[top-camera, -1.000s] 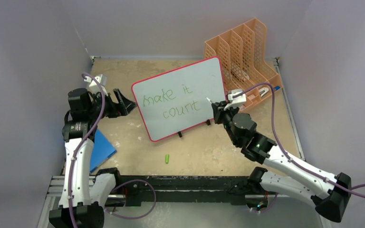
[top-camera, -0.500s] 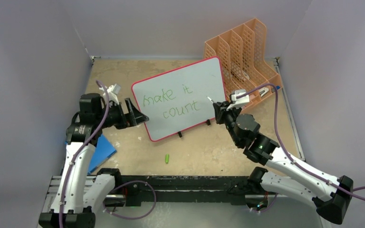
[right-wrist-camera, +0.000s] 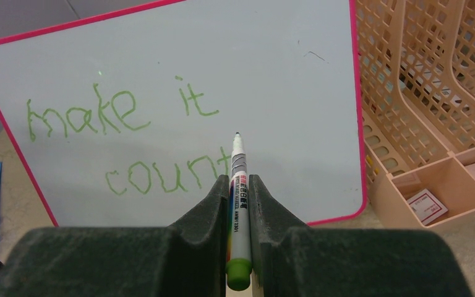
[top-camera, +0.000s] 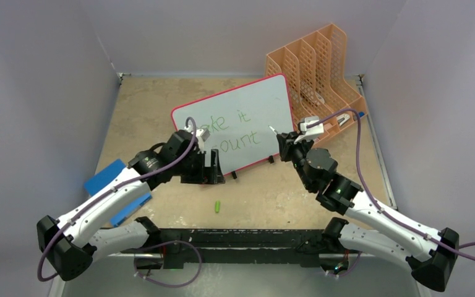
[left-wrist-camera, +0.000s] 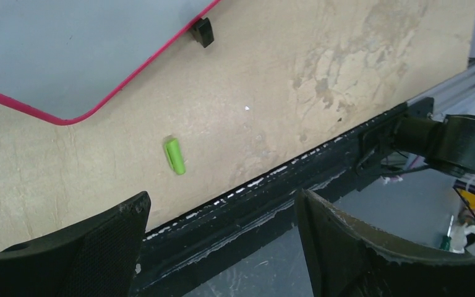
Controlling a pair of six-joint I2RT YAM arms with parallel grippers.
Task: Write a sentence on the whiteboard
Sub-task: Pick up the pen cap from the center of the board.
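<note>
1. A blue pad (top-camera: 108, 179) lies flat at about 8 o'clock on the table (top-camera: 272, 192), partly under the left arm.
2. The left gripper (top-camera: 213, 173) is near the bottom left corner of the whiteboard (top-camera: 253, 105). Its two black fingers (left-wrist-camera: 99, 247) are spread wide apart and hold nothing. In the left wrist view the left gripper (left-wrist-camera: 221, 204) looks down at the table's near edge.
3. A small green cap (top-camera: 218, 206) lies alone on the table, at 6 o'clock from the left gripper. In the left wrist view the green cap (left-wrist-camera: 174, 156) is near the whiteboard's (left-wrist-camera: 68, 49) red corner but does not touch it. A black foot (left-wrist-camera: 202, 31) sits under the rim.
4. The whiteboard is in the middle of the table, a bit toward 12 o'clock. It leans back on its feet.
5. The green words (top-camera: 238, 130) are on the whiteboard in two lines. From above, the left arm hides the start of each line. In the right wrist view the green words (right-wrist-camera: 130, 142) read "make it" on top and "count" below, on the whiteboard (right-wrist-camera: 272, 80).
6. The right gripper (top-camera: 282, 137) is at 3 o'clock from the words, by the whiteboard's right edge. In its own view the right gripper (right-wrist-camera: 238, 185) squeezes a marker (right-wrist-camera: 237, 198) tight. The marker's tip points at 12 o'clock, close to the last "t". I cannot tell if the tip touches.
7. An orange rack (top-camera: 321, 62) stands at 2 o'clock on the table, right behind the whiteboard.
</note>
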